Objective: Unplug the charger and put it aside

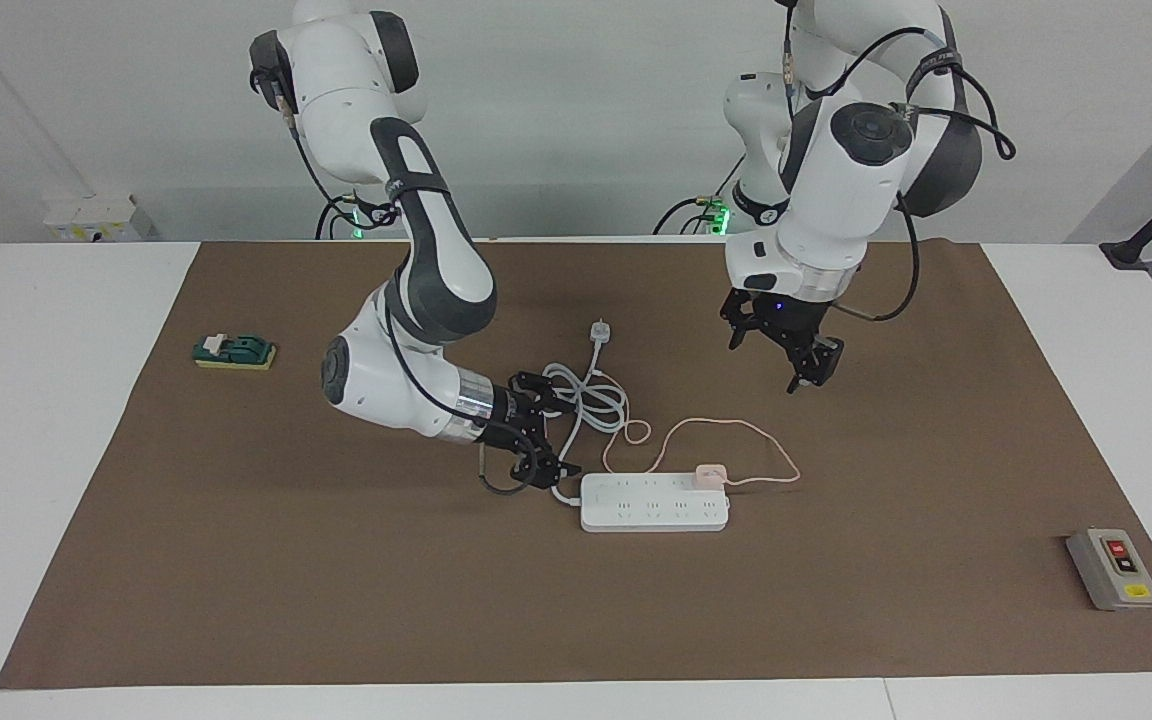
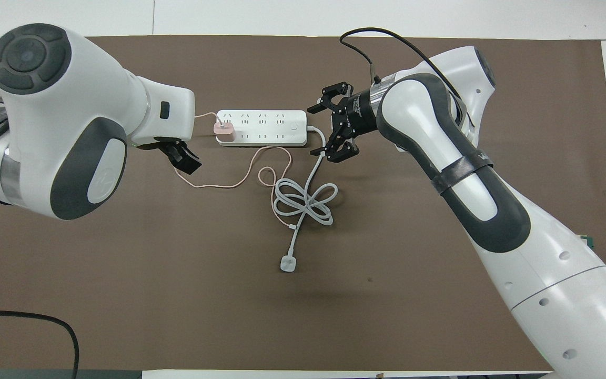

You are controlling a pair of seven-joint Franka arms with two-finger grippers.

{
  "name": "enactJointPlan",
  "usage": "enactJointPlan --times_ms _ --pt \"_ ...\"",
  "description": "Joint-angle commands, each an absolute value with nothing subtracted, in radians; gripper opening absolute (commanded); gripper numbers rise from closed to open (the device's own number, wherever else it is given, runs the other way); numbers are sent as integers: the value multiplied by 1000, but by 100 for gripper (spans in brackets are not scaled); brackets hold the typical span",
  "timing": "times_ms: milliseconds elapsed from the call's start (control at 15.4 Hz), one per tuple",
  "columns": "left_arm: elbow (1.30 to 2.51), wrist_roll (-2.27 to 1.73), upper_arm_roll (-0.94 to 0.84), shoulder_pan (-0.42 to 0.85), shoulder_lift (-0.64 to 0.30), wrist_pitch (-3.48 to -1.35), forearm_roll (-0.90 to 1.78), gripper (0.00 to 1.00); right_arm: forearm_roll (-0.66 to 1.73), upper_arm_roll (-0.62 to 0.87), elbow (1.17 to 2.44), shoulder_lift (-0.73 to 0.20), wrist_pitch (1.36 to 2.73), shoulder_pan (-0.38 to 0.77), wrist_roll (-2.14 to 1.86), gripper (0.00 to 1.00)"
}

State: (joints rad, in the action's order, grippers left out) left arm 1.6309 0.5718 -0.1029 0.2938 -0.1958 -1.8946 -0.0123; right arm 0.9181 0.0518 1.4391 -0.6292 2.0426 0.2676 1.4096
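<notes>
Facing view: charger [image 1: 711,473] plugged into strip [image 1: 654,502] — left gripper [image 1: 808,375] above it, fingers unreadable; right gripper [image 1: 544,462] open, empty.

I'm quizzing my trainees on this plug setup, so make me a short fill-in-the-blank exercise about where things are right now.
1. The charger is plugged into the white ____.
2. The right end effector is low at the end of the power strip where its thick white ____ leaves it.
3. The left end effector hangs in the air, holding ____.
4. The charger's thin cable is ____ in colour.

Missing words: power strip; cord; nothing; pink
</notes>
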Motion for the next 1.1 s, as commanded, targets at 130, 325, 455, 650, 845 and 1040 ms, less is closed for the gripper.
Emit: enactJointPlan --times_ms 130,325,455,650,845,1040 --pt "1671 858 -87 281 -274 -2087 -23 100 948 60 1230 -813 2043 273 1341 100" --pt "1664 945 -87 281 -334 -2137 -25 100 948 92 1201 -862 2063 273 1318 100" --pt "1657 945 -87 287 -368 -2155 -25 100 948 97 1174 -891 2094 284 1318 100" --pt "1649 945 -87 295 -408 -2236 -25 100 948 97 1158 -910 2103 296 1318 100" --pt "1568 946 -87 319 -454 -2223 -29 100 946 97 1137 -943 2146 317 1315 100" --pt "1537 948 -86 322 -501 -2224 -73 100 940 95 1120 -957 2146 318 1307 100"
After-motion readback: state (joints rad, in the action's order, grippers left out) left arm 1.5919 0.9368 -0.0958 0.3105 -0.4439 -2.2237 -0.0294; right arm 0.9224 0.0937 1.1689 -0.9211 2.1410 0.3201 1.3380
